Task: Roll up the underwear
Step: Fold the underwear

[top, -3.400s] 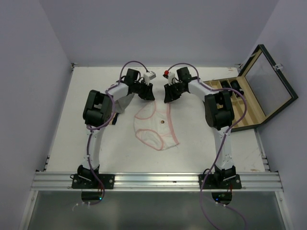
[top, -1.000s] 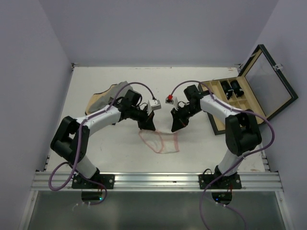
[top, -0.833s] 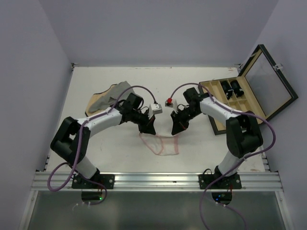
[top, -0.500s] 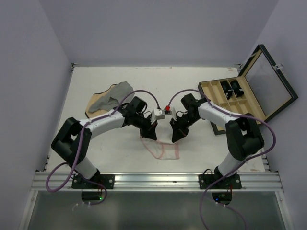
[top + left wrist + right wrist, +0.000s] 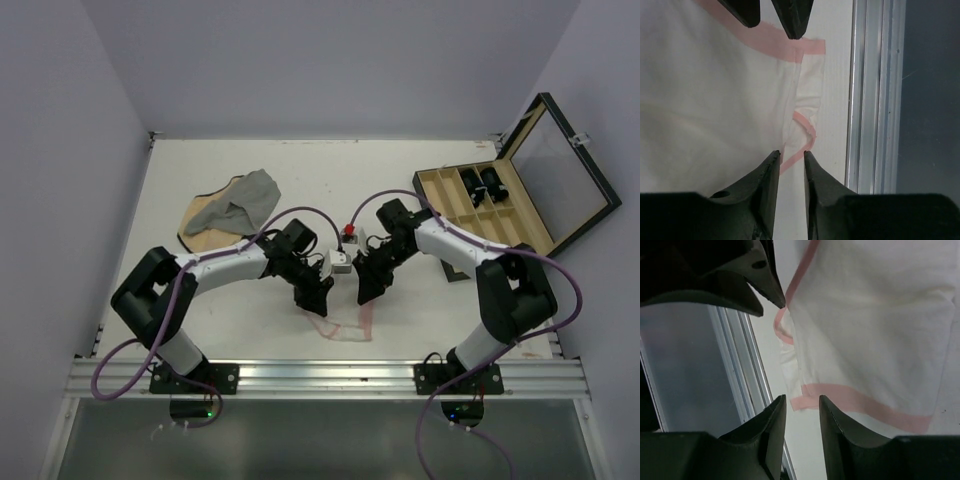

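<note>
The underwear point(image 5: 345, 325), white with pink trim, lies folded into a short band near the table's front edge. It also shows in the left wrist view point(image 5: 715, 100) and the right wrist view point(image 5: 875, 330). My left gripper point(image 5: 318, 298) is low over its left end. Its jaws point(image 5: 790, 154) stand a narrow gap apart, with a pink trim loop showing between them. My right gripper point(image 5: 365, 290) is over the right end. Its jaws point(image 5: 801, 400) are also apart, above a pink trim corner. Neither gripper visibly pinches fabric.
A grey cloth point(image 5: 240, 205) on a tan cloth lies at the back left. An open wooden case point(image 5: 490, 215) with small dark items stands at the right. The aluminium rail point(image 5: 320, 378) runs along the front edge, close to the underwear point(image 5: 867, 100).
Both grippers have moved toward the front edge. The underwear's far edge came with them, so the garment now looks much shorter. The grey and tan cloths are uncovered.
</note>
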`<state>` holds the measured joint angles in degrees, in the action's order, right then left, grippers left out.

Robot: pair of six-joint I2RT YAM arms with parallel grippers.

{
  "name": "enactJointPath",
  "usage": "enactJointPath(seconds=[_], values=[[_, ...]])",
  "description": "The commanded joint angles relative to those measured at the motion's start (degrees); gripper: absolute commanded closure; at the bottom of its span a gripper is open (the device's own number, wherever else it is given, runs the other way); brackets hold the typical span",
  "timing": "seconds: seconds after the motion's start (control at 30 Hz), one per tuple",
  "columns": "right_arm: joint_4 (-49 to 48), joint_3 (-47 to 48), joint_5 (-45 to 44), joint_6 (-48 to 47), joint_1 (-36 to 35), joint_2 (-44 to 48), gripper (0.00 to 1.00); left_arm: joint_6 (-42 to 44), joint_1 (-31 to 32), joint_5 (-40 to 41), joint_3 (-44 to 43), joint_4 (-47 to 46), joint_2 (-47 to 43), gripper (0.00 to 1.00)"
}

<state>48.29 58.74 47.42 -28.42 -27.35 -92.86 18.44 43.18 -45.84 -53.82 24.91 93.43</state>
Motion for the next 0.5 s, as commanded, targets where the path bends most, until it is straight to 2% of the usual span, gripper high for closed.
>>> enactJointPath(seconds=[0.0, 0.03, 0.13, 0.27, 0.47], values=[[-2.05, 2.78, 0.31, 4.33, 1.86, 1.45, 0.63, 2.39, -0.2, 0.5, 0.21, 1.19, 0.0, 0.69], [-4.32, 2.7, 0.13, 7.91, 2.21, 1.54, 0.64, 2.65, -0.2, 0.41, 0.04, 1.89, -0.35, 0.64], [-8.98, 1.47, -3.99, 15.55, 2.57, 1.28, 0.67, 2.92, -0.81, -0.12, -0.75, 0.85, -4.55, 0.6], [-11.2, 1.03, -5.84, 20.25, 2.48, -1.88, 0.69, -0.06, -2.74, -0.39, -3.04, -2.75, -6.24, 0.56], [-11.82, 4.0, -11.72, 19.81, 2.48, -11.53, 0.71, -5.43, -7.84, 4.01, -4.1, -8.91, 2.78, 0.58]])
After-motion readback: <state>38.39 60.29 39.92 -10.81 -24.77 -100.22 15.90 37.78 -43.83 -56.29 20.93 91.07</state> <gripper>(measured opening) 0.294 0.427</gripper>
